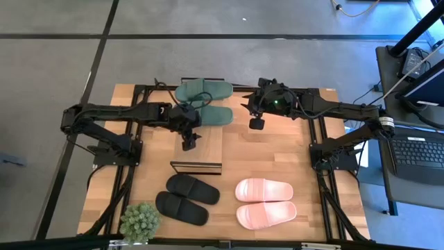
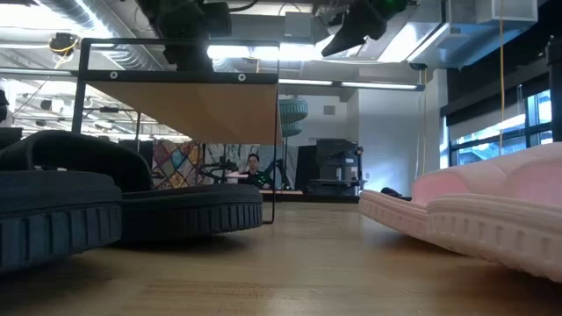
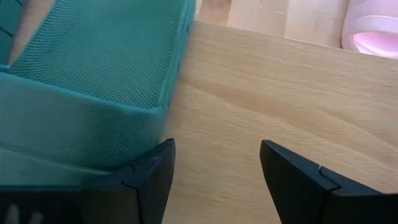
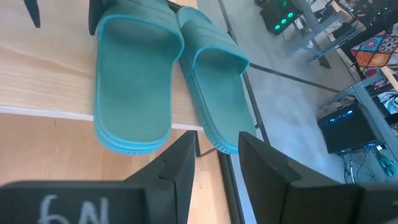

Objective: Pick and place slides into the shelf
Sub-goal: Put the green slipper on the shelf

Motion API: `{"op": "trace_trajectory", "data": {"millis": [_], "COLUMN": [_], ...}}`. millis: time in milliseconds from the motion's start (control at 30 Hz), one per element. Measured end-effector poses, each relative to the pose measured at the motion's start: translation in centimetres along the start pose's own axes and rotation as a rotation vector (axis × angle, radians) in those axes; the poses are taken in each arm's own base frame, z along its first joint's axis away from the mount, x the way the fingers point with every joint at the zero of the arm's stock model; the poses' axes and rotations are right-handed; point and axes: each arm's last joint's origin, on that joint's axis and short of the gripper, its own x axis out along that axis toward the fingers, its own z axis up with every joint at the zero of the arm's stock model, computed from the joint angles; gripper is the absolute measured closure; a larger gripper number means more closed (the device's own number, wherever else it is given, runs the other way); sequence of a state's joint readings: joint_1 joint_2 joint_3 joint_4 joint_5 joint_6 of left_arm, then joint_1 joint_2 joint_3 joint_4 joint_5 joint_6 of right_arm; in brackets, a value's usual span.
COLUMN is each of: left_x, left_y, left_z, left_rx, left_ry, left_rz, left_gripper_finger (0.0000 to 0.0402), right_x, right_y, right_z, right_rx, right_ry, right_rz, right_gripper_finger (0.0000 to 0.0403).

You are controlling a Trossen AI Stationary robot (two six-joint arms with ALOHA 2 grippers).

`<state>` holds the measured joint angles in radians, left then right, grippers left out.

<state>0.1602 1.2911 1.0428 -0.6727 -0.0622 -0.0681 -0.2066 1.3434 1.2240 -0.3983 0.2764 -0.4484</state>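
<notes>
Two dark green slides (image 1: 202,91) (image 1: 211,114) lie sole down, side by side, on the far end of the shelf's plank top (image 1: 208,146). Their ends (image 4: 134,140) stick out past the plank's right edge. My left gripper (image 1: 189,142) hangs open over the plank, just near of the closer green slide (image 3: 93,93), with only bare wood between its fingers (image 3: 214,168). My right gripper (image 1: 257,123) hovers open to the right of the shelf, pointing at the green slides (image 4: 214,155), holding nothing.
A black pair (image 1: 193,187) (image 1: 182,207) and a pale pink pair (image 1: 263,189) (image 1: 266,214) lie on the table near of the shelf. A small potted plant (image 1: 140,222) stands at the near left corner. Bare tabletop (image 1: 277,153) lies right of the shelf.
</notes>
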Motion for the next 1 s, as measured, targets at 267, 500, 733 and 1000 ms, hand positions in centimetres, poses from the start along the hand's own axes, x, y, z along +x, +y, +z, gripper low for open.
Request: {"op": "trace_trajectory", "data": {"millis": [267,500,733,1000], "left_x": [0.0,0.0,0.0,1.1], "left_y": [1.0,1.5,2.4,3.1], "left_z": [0.0,0.5,0.7,0.9], "left_rx": [-0.023,-0.039,-0.068,-0.087], "left_ry": [-0.005,-0.047,-0.069,-0.052], "left_rz": [0.114,0.167,0.198,0.221], "left_gripper_finger": [0.0174,0.0174,0.0174,0.0174], "right_x": [0.0,0.0,0.0,-0.1], "right_y": [0.0,0.1,0.1,0.8], "right_z": [0.0,-0.2,-0.3,-0.1], "right_rx": [0.000,-0.008,-0.009,-0.014], "right_ry": [0.001,0.023,0.028,-0.012], "right_rz": [0.000,0.011,0.013,0.116], "right_gripper_finger": [0.0278,0.0278,0.0278,0.0278]}}
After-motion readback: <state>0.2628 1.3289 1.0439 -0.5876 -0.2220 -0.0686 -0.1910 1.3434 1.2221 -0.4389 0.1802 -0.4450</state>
